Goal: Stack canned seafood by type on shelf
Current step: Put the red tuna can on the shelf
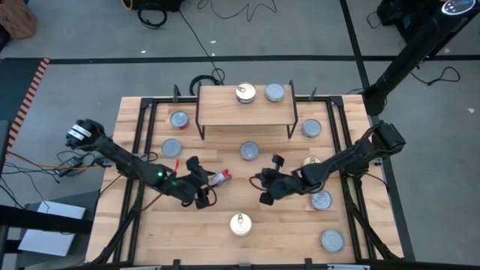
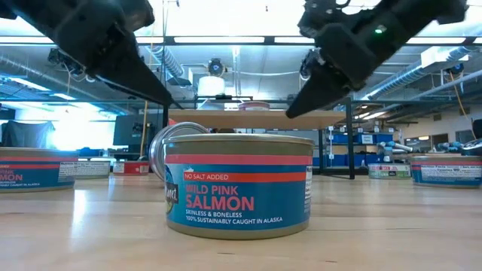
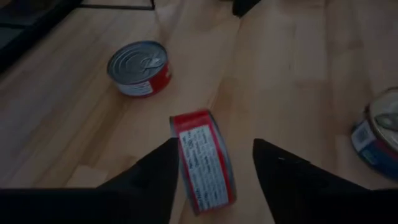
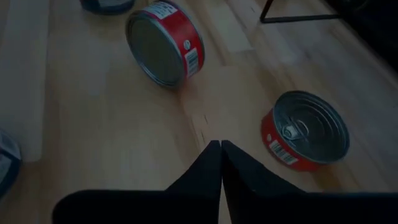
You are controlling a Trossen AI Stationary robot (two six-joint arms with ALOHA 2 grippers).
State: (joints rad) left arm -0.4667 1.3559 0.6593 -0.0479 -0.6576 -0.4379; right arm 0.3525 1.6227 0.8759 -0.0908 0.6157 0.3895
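Nearest the worktop's point(image 1: 150, 232) front edge, a short round gold-topped salmon tin with a blue-green label point(image 1: 240, 223) is seen standing upright, with a silver-topped tin point(image 1: 332, 240) towards the front right corner. Further in, the left pincer point(image 1: 204, 184) is held with fingers apart on either side of a red-labelled tin lying on its edge point(image 3: 203, 160), while the right pincer point(image 1: 267, 185) hovers with fingers pressed together and nothing between them. Beyond them, an upright red-sided silver-topped tin point(image 1: 249, 150) stands near the middle. At the back edge, the small light-wood shelf on thin black legs point(image 1: 217, 114) carries two tins point(image 1: 259, 93) side by side.
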